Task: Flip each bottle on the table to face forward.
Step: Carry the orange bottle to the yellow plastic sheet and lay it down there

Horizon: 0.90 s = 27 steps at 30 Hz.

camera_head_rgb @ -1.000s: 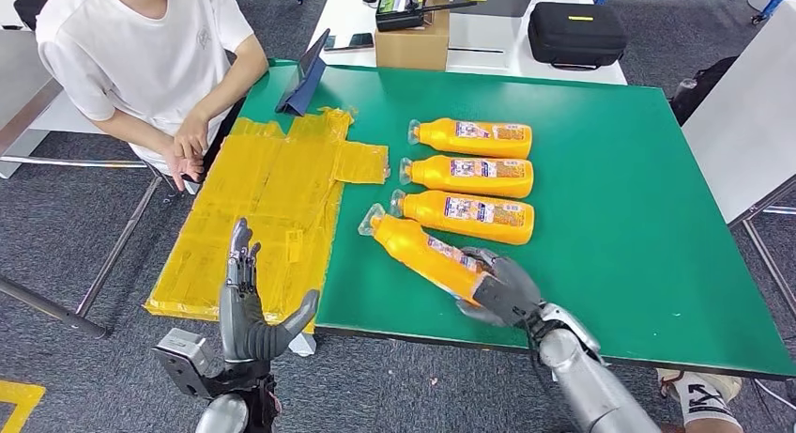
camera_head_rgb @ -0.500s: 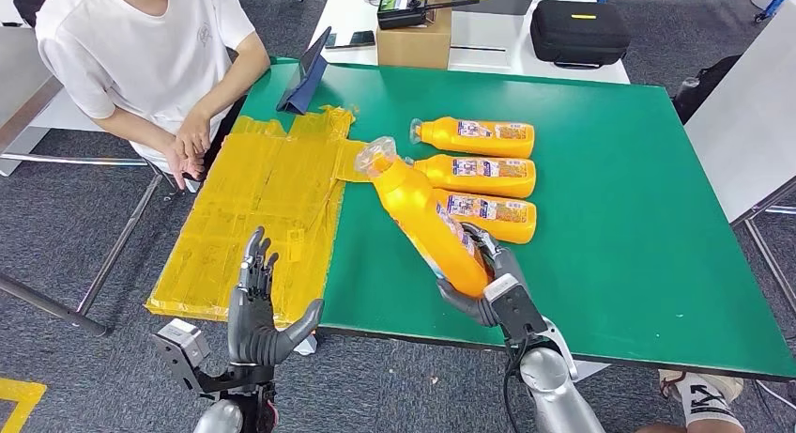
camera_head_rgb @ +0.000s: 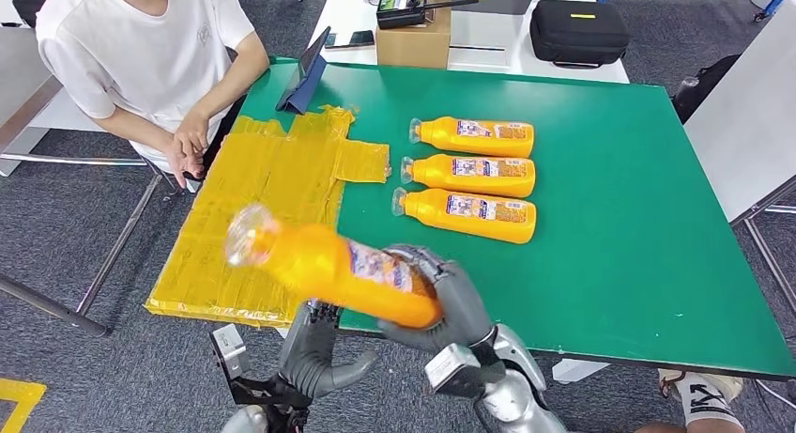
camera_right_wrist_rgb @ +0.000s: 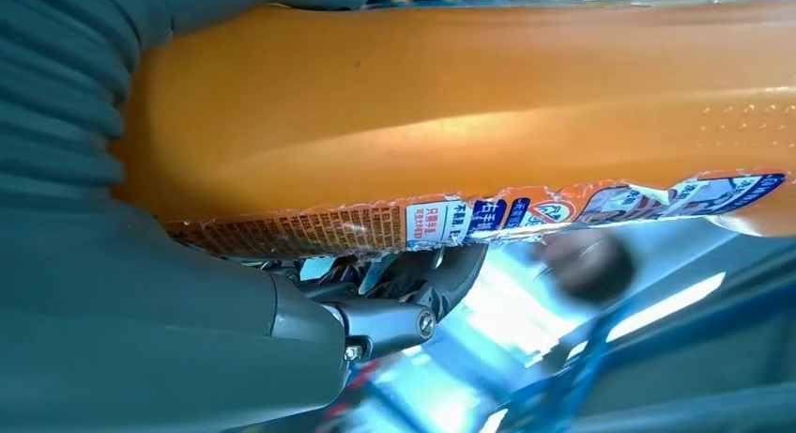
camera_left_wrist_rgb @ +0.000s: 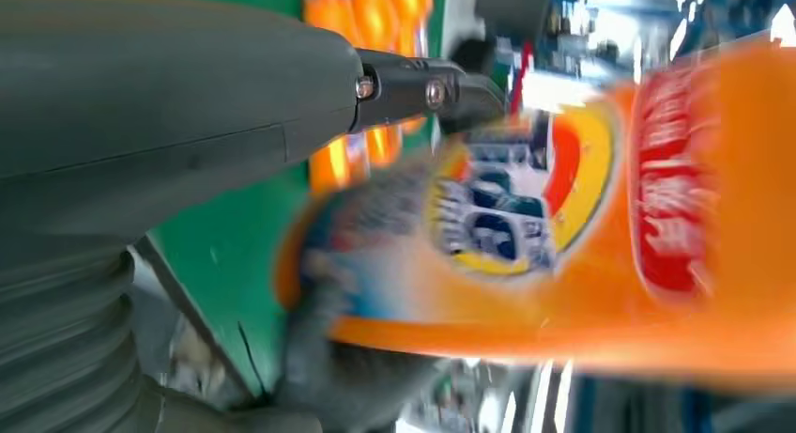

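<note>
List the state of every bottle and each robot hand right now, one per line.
Held bottle: lifted off the table, gripped at its base, cap toward the robot's left.
Three bottles: lying in a row.
Right robot hand: grips the held bottle.
Left robot hand: below it, empty.

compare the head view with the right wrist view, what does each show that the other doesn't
Head view alone: three orange bottles lying in a row on the green table, the yellow sheet, a seated person, and the left robot hand.

Right wrist view alone: fine print along the label edge.

Both: the held bottle and the right robot hand gripping it.
</note>
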Each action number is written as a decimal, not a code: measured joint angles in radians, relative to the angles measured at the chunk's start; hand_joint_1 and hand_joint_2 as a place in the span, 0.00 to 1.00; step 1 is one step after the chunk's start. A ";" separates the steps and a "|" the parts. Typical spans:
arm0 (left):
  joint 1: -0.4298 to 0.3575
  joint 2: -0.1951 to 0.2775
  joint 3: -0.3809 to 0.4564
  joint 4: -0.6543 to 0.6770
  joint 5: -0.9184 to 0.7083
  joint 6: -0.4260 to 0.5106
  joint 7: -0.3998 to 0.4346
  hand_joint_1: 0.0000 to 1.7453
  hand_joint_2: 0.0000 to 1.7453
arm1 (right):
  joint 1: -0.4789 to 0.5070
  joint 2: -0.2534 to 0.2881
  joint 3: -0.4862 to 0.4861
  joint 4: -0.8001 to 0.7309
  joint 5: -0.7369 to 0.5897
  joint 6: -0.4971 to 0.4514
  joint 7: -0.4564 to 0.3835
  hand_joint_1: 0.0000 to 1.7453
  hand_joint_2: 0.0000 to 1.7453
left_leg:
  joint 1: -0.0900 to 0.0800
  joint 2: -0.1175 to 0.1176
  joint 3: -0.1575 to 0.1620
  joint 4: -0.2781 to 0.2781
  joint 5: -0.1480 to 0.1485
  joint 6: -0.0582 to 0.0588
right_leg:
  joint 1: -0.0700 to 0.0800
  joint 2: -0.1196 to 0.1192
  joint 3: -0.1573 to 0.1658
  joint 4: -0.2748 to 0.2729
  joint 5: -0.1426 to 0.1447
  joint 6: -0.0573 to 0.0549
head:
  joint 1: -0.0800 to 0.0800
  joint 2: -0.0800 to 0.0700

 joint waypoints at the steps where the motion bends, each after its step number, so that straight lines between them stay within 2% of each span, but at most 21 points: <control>1: -0.006 0.000 -0.003 0.003 0.012 -0.014 0.005 0.00 1.00 | -0.003 -0.003 0.026 0.002 0.013 0.001 -0.010 1.00 1.00 | 0.000 0.000 0.000 0.000 0.000 0.000 | 0.000 0.000 0.000 0.000 0.000 0.000 | 0.000 0.000; 5: -0.022 0.000 -0.006 0.008 0.057 -0.046 0.012 0.00 1.00 | -0.012 -0.012 0.102 0.023 0.036 -0.009 -0.018 1.00 1.00 | 0.000 0.000 0.000 0.000 0.000 0.000 | 0.000 0.000 0.000 0.000 0.000 0.000 | 0.000 0.000; 10: -0.027 0.000 -0.004 0.007 0.095 -0.066 0.009 0.00 1.00 | -0.014 -0.022 0.141 0.050 0.033 -0.019 -0.019 1.00 1.00 | 0.000 0.000 0.000 0.000 0.000 0.000 | 0.000 0.000 0.000 0.000 0.000 0.000 | 0.000 0.000; 21: -0.017 0.000 0.003 -0.011 0.133 -0.080 -0.019 0.00 1.00 | -0.017 -0.034 0.161 0.078 0.034 -0.027 -0.002 1.00 1.00 | 0.000 0.000 0.000 0.000 0.000 0.000 | 0.000 0.000 -0.001 0.000 0.000 0.000 | 0.000 0.000; 27: -0.009 0.000 0.015 -0.011 0.219 -0.081 0.037 0.00 1.00 | -0.006 -0.046 0.159 0.089 0.050 -0.034 0.017 1.00 1.00 | 0.000 0.000 0.000 0.000 0.000 0.000 | 0.000 0.000 -0.001 0.000 0.000 0.000 | 0.000 0.000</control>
